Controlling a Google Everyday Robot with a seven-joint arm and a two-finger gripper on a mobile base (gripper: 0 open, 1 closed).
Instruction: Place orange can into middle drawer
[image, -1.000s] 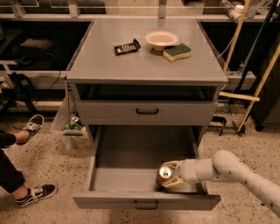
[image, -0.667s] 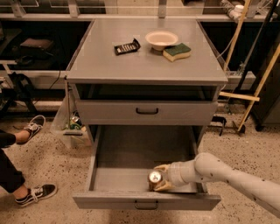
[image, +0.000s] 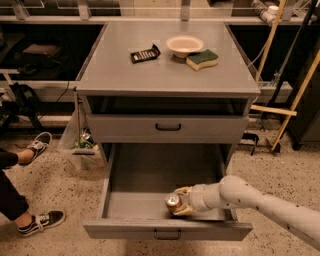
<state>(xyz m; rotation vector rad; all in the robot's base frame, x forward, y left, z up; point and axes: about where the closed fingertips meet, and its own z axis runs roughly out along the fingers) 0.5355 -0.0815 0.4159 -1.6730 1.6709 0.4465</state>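
Note:
The middle drawer (image: 150, 170) is pulled wide open, its plain grey inside showing. The orange can (image: 172, 202) stands upright inside it, near the front wall and a little right of centre, its silver top facing up. My gripper (image: 181, 201) reaches in from the right on a white arm and is opening around the can, one finger behind it and one in front. The can looks low in the drawer, at or near the floor.
The grey drawer above (image: 167, 127) is shut. On the cabinet top (image: 120, 75) lie a black object (image: 145, 53), a white bowl (image: 184, 45) and a green-and-yellow sponge (image: 202, 59). A person's shoes (image: 37, 143) are at the left. Wooden poles (image: 280, 110) lean at the right.
My gripper has moved the can leftward and lower into the drawer, from the right side toward the front centre.

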